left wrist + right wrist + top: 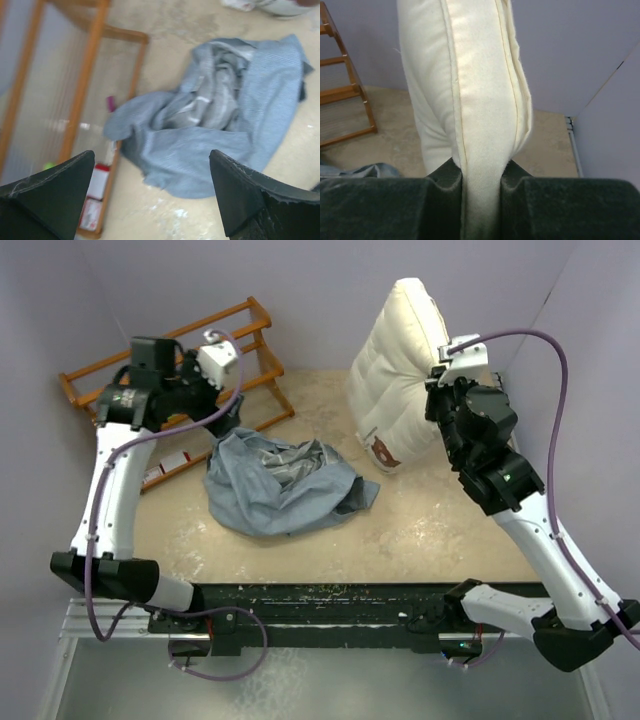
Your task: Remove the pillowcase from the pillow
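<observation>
Right pincer (481, 197) grips the seamed edge of the pillow (400, 360), upright just right of the pillowcase (280, 485), which lies crumpled on the desk (430, 530). Left pincer (152, 192) hangs wide and empty near the pillowcase's left edge.

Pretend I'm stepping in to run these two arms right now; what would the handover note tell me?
Left gripper: open, empty, hovering above the pillowcase.
Right gripper: shut on the seamed edge of the pillow, holding it upright at the far right.
Pillowcase: crumpled in a heap on the table, mid-left, apart from the pillow and next to the wooden rack.
Done: the pillowcase is fully off and the pillow is bare.
Left: probably only lowering the pillow and letting it go.
</observation>
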